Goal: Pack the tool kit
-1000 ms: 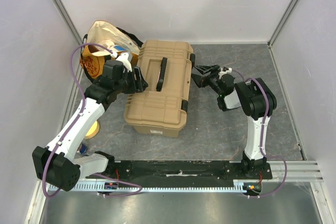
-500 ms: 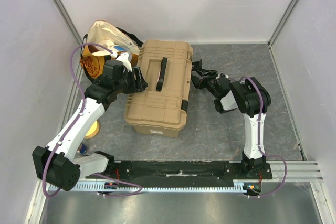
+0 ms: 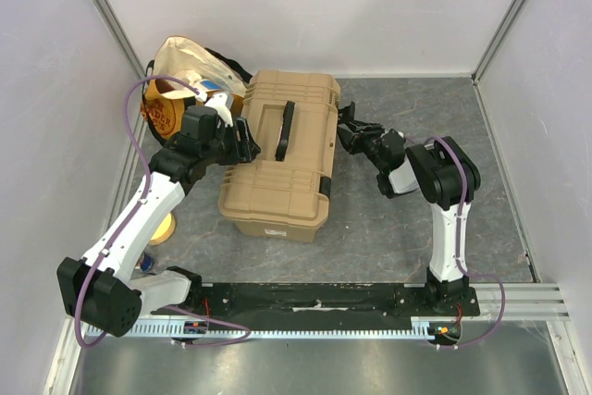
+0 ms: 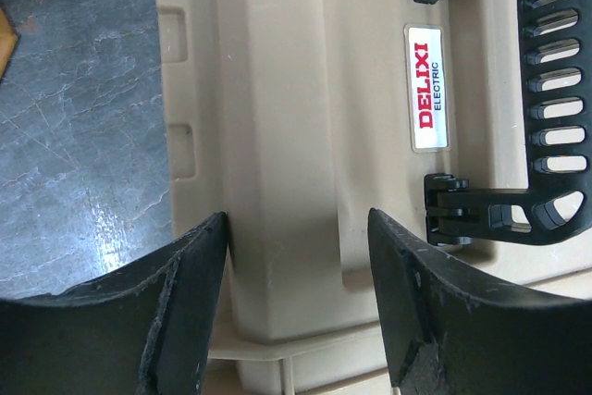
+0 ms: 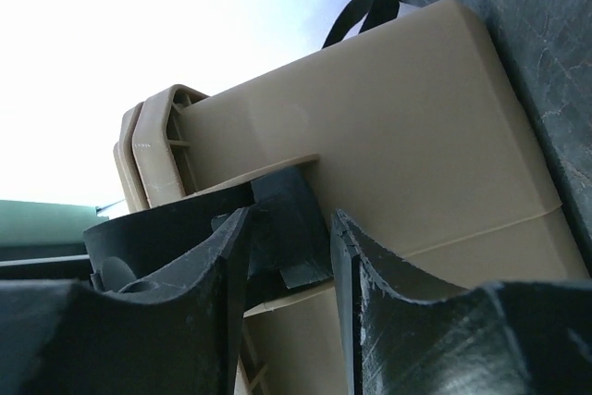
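Note:
The tan ribbed toolbox lies closed on the grey mat, its black handle on top. My left gripper is open and rests on the lid's left edge. In the left wrist view the fingers straddle a raised rib of the lid beside the handle; the gripper's gap holds nothing. My right gripper is partly open at the box's right side. In the right wrist view its jaws stand either side of a black latch on the tan wall. No hand tools show.
An orange-yellow cloth bag lies behind the left gripper at the back left. A yellow round object sits by the left arm. Enclosure walls stand close at left, back and right.
My right gripper has partly closed at the toolbox's right side, and now brackets the latch. The left arm and the toolbox have not moved.

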Tool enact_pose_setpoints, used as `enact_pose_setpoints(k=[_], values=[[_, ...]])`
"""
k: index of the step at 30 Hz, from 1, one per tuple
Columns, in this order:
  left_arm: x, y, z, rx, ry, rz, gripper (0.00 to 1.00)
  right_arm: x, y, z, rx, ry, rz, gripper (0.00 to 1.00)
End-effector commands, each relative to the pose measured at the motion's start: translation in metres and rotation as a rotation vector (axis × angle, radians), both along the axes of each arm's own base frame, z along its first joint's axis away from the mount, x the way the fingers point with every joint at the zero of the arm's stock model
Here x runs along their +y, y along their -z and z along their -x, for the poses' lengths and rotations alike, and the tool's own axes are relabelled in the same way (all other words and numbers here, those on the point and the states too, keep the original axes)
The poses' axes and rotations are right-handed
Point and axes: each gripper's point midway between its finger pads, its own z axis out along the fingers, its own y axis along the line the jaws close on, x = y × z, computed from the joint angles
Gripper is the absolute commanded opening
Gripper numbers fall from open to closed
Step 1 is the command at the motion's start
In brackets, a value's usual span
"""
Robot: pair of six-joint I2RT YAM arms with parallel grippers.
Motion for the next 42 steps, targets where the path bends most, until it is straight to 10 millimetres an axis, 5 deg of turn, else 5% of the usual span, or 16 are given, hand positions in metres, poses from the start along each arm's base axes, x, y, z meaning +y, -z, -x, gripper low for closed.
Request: enact_pose_setpoints(k=[1,14,25,33,42], values=[[-0.002,0.019,0.009,0.073,0.039,-0.034,0.68,-0.016,-0.161,0.041,-0.476,-0.016,-0.295,0.45],[-0.001,0.019,0.008,0.071,0.038,-0.039,0.68,0.009,-0.143,0.036,-0.363,-0.073,0.040,0.41],[-0.002,0.025,0.008,0.085,0.049,-0.050,0.68,0.022,-0.146,0.037,-0.362,-0.118,0.089,0.44],[-0.005,0.027,0.009,0.091,0.068,-0.049,0.68,0.041,-0.091,0.030,-0.191,-0.217,0.328,0.73],[-0.006,0.030,0.010,0.099,0.074,-0.049,0.68,0.043,-0.039,0.029,-0.056,-0.258,0.419,0.74]])
